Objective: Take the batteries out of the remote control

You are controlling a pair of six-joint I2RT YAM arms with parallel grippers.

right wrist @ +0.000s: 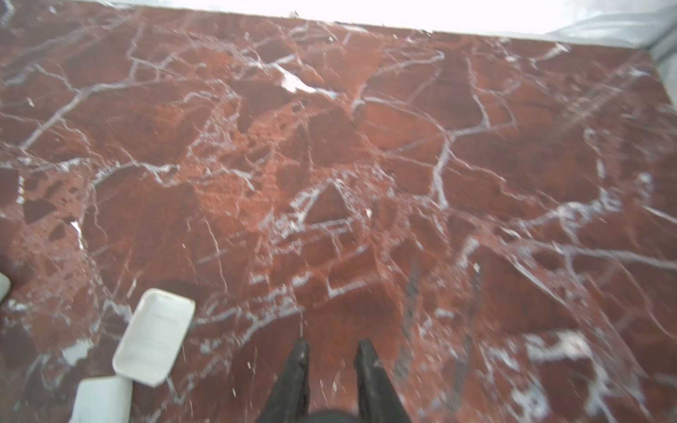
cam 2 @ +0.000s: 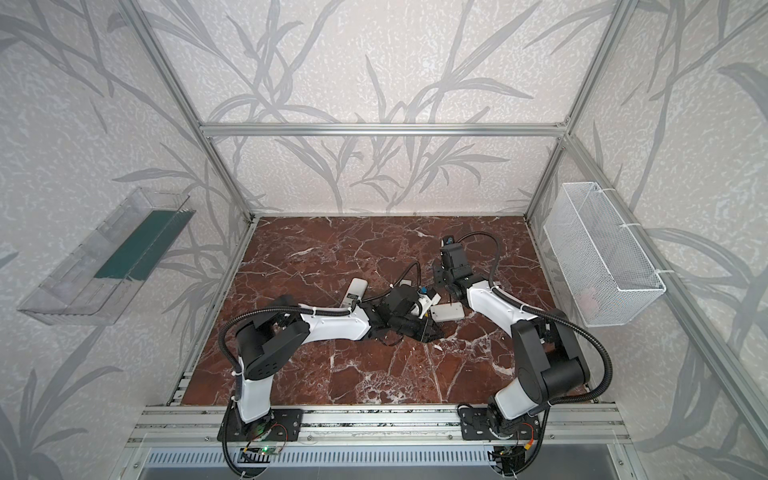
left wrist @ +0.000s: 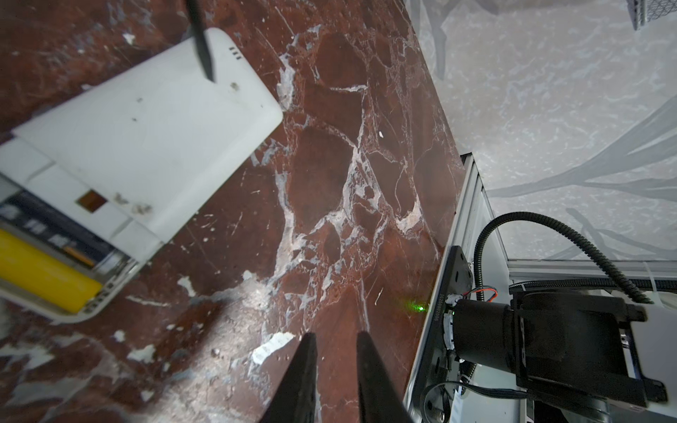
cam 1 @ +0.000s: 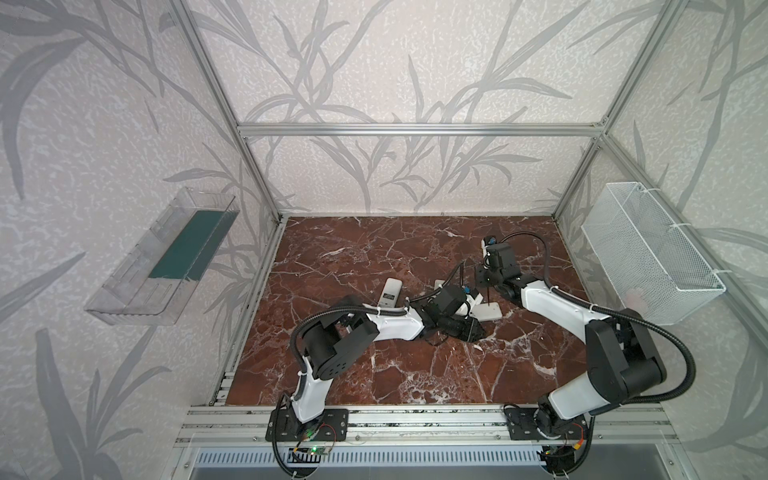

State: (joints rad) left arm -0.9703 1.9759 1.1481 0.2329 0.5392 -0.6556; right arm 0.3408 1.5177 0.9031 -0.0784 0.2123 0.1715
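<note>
Both narrow: left claw (left wrist: 335, 334) barely parted, empty; right claw (right wrist: 331, 342) grips screwdriver (left wrist: 203, 44).

Tabletop (left wrist: 329, 183): red-brown marble look, white veins, smooth, glossy.
Remote control (left wrist: 146, 121): white plastic, matt, scuffed and speckled.
Battery (left wrist: 40, 278): yellow jacket, smooth, slight sheen.
Cover (right wrist: 154, 337): white plastic, matt.
Basket (cam 1: 648, 249), 3 o'clock: white-coated wire mesh.
Tray (cam 1: 124, 282), 9 o'clock: clear glossy plastic.
Frame (cam 1: 415, 129): bare brushed metal.
Walls (cam 1: 415, 62): textured paper, matt.

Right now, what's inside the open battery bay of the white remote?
Left wrist view: the bay of the remote holds a yellow battery beside a dark battery. Their far ends run out of frame, unseen.
</note>
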